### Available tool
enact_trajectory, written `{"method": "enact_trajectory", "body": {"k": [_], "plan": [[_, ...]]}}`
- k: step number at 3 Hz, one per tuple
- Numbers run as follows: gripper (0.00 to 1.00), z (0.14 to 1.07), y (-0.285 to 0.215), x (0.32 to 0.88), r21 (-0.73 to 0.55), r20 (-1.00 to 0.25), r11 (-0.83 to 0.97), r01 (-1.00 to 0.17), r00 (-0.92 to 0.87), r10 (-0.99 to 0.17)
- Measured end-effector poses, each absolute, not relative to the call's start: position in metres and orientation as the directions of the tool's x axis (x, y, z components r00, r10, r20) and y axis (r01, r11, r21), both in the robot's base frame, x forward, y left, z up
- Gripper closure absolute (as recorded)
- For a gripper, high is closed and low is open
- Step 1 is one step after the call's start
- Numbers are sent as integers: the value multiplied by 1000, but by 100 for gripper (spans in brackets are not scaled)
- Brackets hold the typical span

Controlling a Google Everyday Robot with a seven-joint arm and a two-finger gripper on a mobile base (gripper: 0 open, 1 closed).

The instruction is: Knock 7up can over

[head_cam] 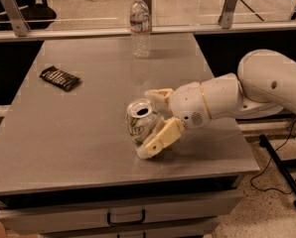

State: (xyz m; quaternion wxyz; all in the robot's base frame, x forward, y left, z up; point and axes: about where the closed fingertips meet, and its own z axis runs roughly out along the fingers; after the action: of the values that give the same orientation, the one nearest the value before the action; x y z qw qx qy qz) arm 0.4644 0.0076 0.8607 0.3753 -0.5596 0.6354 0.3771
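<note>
Arm (227,98) comes in from the right edge of the frame, white rounded shell, forearm lying low and nearly level over the table (83,138). Gripper (147,124) at lower centre, pointing left. Pincer spread wide: one cream finger behind the 7up can (138,127), the other finger (162,137) in front and low, lying against the can's lower right side with its tip down near the tabletop.

7up can sits between the two fingers, lower centre of the table, near the front edge. It looks tipped toward the left of the frame, its shiny top turned up and left, dark mouth hole showing. Silver-white body, green lettering.

Water bottle (140,26) upright at upper centre, far edge of the table, clear ribbed plastic, white cap, pale label; contents cannot tell.

Snack wrapper (60,78) flat, dark and glossy, at upper left, well apart from the can.

Tabletop dull grey, smooth, square-cornered; drawer (125,216) with a dark handle under the front edge
</note>
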Motion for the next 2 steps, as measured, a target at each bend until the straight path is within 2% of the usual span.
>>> {"method": "enact_trajectory", "body": {"k": [2], "plan": [[0,921,89,526,-30,-963,68,-997,11,-271]]}}
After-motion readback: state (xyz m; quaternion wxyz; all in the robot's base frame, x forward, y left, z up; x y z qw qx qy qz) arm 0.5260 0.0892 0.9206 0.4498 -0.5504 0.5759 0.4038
